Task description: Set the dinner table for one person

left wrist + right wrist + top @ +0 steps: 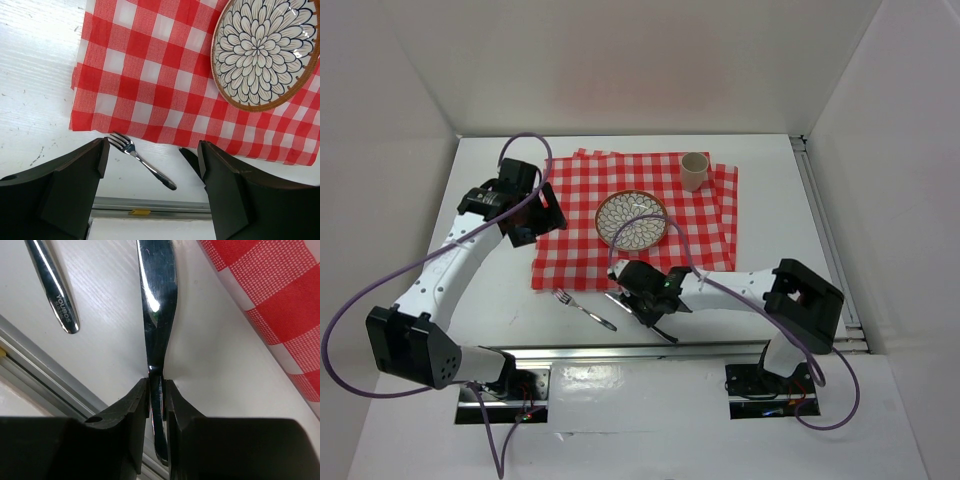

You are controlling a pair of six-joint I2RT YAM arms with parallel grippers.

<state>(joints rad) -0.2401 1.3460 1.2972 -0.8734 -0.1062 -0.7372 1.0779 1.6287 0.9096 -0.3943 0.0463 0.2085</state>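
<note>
**Right arm pinches cutlery at the near edge; left arm hangs open**

The only legible writing is a stamp on the fork (52, 285) handle, seemingly "YOUBOS"; the smaller characters beside it are too fine to read.

The dinner table (770, 200) fills the floor of the workspace. It is a matte white, faintly scuffed rectangle whose longer side appears to run left to right, parallel to the arm bases. A silver rail (650, 350) lines its near edge. Plain white walls (650, 60) close in the far, left and right sides.

A red-and-white checked cloth (570, 200) lies across the middle toward the far edge. It carries a flower-patterned plate (631, 220), and a beige cup (694, 170) stands near its far right corner. The fork (582, 308) lies diagonally on bare table between the cloth and the near rail.

The right gripper (156, 390) is low by the near edge, fingers clamped on a slim steel table knife (157, 305) that points toward the cloth. The left gripper (152, 150) is over the cloth's left side, jaws wide apart, holding nothing.
</note>
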